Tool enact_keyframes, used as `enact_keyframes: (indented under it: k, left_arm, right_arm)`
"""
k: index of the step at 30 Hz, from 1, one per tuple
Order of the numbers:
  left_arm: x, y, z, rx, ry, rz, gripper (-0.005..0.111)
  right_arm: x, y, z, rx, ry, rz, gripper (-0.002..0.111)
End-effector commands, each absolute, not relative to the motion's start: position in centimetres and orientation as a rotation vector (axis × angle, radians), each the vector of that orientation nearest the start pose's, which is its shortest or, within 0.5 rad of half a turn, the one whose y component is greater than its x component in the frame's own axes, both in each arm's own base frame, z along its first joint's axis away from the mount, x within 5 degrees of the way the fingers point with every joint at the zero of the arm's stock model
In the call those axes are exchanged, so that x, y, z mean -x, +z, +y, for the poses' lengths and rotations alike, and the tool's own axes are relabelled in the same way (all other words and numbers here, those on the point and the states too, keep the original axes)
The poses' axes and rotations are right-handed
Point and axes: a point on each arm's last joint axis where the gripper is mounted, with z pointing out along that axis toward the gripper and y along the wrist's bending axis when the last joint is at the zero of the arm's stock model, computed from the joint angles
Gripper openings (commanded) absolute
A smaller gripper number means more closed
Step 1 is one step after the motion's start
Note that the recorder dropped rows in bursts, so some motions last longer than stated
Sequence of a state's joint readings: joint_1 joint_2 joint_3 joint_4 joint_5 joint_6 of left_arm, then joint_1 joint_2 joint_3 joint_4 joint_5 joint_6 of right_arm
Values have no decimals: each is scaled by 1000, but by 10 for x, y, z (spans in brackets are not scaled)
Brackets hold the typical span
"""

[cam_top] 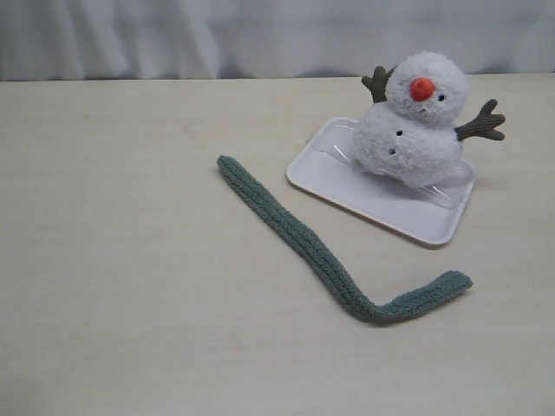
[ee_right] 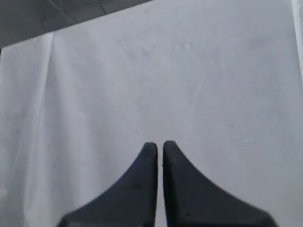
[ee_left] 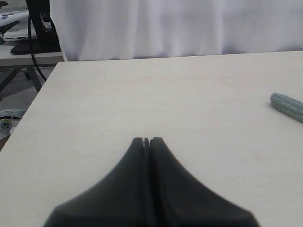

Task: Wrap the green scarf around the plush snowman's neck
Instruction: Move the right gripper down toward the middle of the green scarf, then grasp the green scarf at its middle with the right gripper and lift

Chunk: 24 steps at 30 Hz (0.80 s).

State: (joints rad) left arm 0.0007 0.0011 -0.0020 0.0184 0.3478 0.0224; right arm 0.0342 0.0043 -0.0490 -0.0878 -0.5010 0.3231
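Observation:
The plush snowman (cam_top: 413, 121) sits leaning on a white tray (cam_top: 347, 186) at the right back of the table, its orange nose toward the camera and its brown arms spread. The green scarf (cam_top: 312, 247) lies flat on the table in front of the tray, running diagonally and bending to the right at its near end. One end of the scarf (ee_left: 288, 106) shows in the left wrist view. My left gripper (ee_left: 147, 140) is shut and empty above bare table, well away from the scarf. My right gripper (ee_right: 160, 144) is shut, facing a white curtain. Neither gripper appears in the exterior view.
A white curtain (cam_top: 260, 35) hangs behind the table. The table's left edge (ee_left: 40, 94) shows in the left wrist view, with a second desk, cables and equipment (ee_left: 28, 33) beyond it.

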Motion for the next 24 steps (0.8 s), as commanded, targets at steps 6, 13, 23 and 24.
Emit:
enact_keyframes:
  k: [6, 13, 23, 24]
  left_arm:
    - [-54, 183, 1, -26, 36, 1815, 0]
    - [-54, 183, 1, -26, 36, 1815, 0]
    - [-54, 183, 1, -26, 36, 1815, 0]
    - [-54, 183, 1, -26, 36, 1815, 0]
  right_arm:
    - [-46, 404, -14, -20, -191, 1639, 73]
    - [-153, 369, 55, 676, 294, 2162, 71]
    - [-228, 247, 153, 1118, 213, 2531, 71]
    - [-231, 238, 160, 1117, 214, 2545, 71]
